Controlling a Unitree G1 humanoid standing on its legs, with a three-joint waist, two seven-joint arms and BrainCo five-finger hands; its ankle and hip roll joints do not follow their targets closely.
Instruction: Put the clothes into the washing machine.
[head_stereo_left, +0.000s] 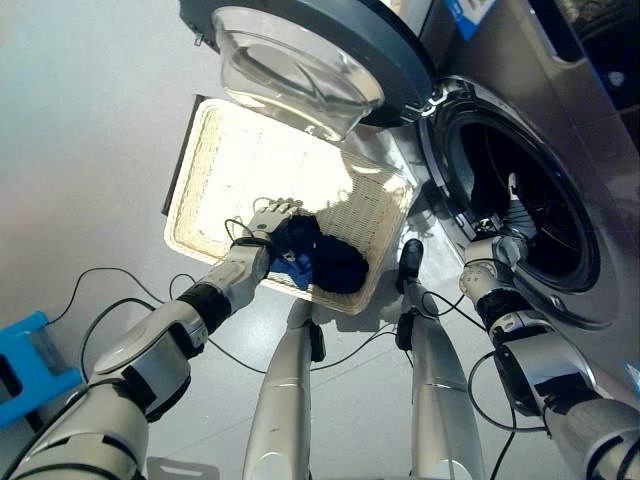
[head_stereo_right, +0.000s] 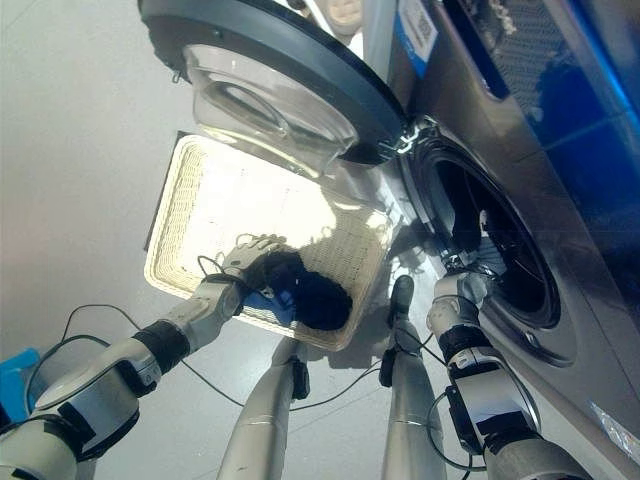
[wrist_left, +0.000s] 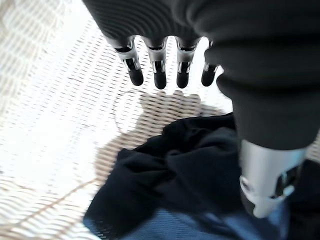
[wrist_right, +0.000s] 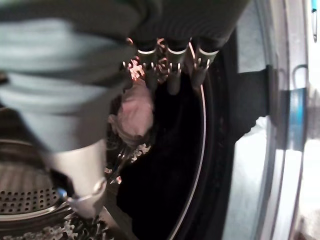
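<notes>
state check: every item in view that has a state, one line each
washing machine door: swung wide open
drum: open; a pale garment shows inside
wicker basket: on the floor, mostly empty
dark clothes: bunched in the basket's corner
left hand: open, over the clothes
right hand: open, at the drum mouth

A blue plastic object (head_stereo_left: 28, 355) (a stool or crate, hard to tell which) sits on the pale grey floor (head_stereo_left: 90, 130) at about 8 o'clock in the left eye view. A blue label (head_stereo_right: 418, 28) shows on a panel at 1 o'clock in the right eye view.
</notes>
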